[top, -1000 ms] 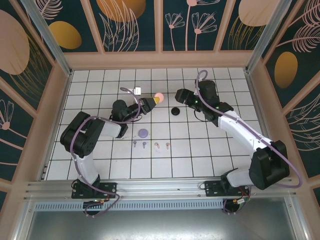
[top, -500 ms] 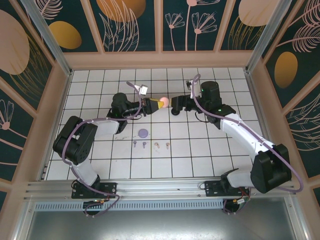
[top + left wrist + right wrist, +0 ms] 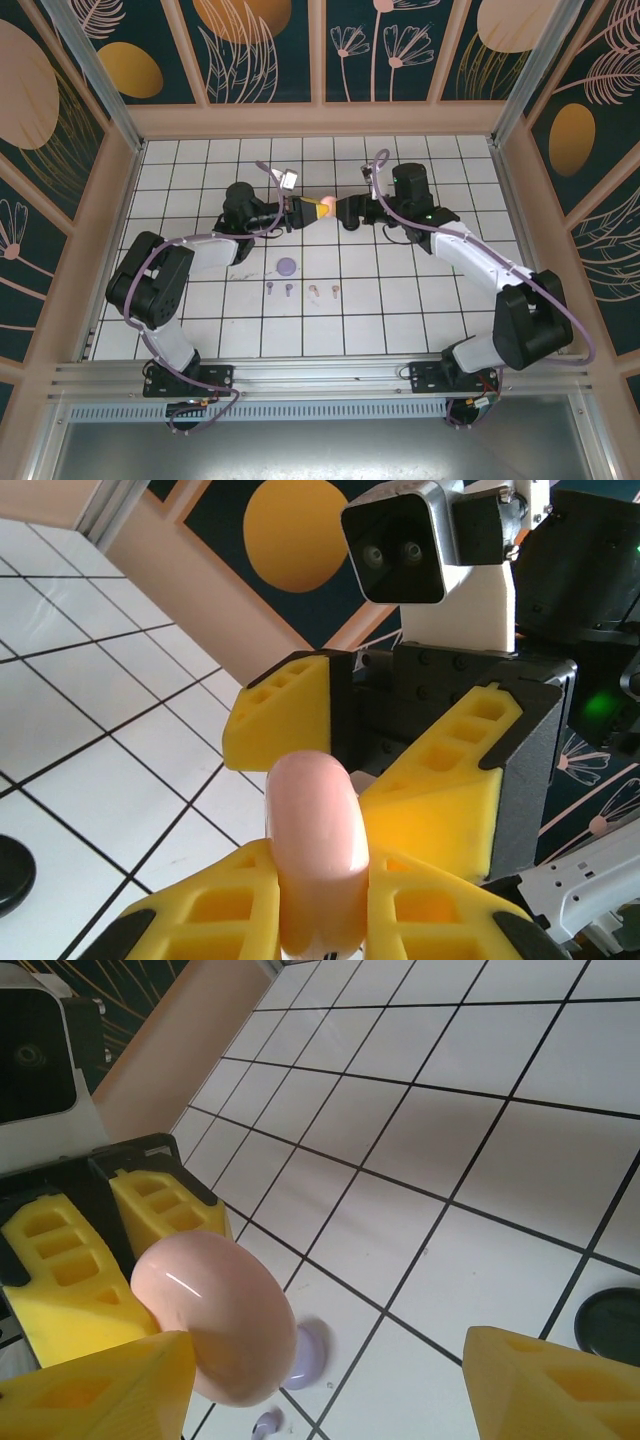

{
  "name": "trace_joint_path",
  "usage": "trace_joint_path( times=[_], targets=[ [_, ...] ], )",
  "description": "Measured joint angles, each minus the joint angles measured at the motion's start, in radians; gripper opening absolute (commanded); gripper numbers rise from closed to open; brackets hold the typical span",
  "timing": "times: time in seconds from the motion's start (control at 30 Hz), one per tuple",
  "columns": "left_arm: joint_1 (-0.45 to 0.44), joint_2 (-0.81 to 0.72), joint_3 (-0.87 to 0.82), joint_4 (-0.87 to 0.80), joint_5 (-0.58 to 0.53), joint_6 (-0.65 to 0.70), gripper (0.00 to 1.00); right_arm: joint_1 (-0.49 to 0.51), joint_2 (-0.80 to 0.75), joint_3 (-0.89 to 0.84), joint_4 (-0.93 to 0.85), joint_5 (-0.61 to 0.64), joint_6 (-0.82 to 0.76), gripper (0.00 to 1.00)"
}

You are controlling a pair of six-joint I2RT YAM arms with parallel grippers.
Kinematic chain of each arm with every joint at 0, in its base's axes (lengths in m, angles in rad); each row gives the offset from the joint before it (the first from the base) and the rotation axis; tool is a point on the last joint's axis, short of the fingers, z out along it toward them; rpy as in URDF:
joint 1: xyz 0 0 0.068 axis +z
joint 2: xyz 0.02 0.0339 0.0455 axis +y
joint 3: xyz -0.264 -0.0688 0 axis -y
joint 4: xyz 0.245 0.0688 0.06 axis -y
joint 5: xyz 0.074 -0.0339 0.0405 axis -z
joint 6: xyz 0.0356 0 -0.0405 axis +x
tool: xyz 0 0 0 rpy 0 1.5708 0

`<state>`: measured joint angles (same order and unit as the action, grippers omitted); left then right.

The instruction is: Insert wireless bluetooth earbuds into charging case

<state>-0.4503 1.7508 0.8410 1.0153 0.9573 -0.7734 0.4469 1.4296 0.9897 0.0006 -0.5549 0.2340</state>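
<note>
My left gripper (image 3: 318, 208) is shut on the round pink charging case (image 3: 324, 205) and holds it above the tiles; in the left wrist view the pink case (image 3: 315, 840) stands on edge between the yellow fingers (image 3: 210, 900). My right gripper (image 3: 343, 211) faces it, open, with its jaws either side of the pink case (image 3: 215, 1315); the case sits close against one of its fingertips (image 3: 100, 1390). Purple earbuds (image 3: 279, 289) and pink earbuds (image 3: 323, 291) lie on the floor tiles nearer the arm bases. One purple earbud (image 3: 265, 1423) lies below the held case.
A purple case (image 3: 287, 266) lies on the tiles above the earbuds, and this purple case (image 3: 308, 1352) peeks out behind the pink one. A black case (image 3: 351, 224) lies under the right gripper, the same black case (image 3: 610, 1322) at the right edge. Walls ring the floor.
My right gripper has swung left to meet the pink case, and its jaws have narrowed a little. My left gripper carried the case slightly right and stays shut on it.
</note>
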Motion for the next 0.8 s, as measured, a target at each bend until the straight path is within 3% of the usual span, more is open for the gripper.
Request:
trace_joint_path(
  times=[0.33,0.5,0.8],
  targets=[
    [0.007,0.000,0.001,-0.038,-0.031,0.000,0.00,-0.008,0.053,0.027,0.017,0.002,0.008,0.63],
    [-0.004,-0.030,0.001,-0.028,0.008,0.000,0.00,-0.055,0.068,0.014,0.019,0.047,0.018,0.62],
    [-0.007,-0.044,0.003,0.008,0.041,-0.005,0.00,-0.077,-0.066,-0.057,0.018,-0.010,0.030,0.62]
  ],
)
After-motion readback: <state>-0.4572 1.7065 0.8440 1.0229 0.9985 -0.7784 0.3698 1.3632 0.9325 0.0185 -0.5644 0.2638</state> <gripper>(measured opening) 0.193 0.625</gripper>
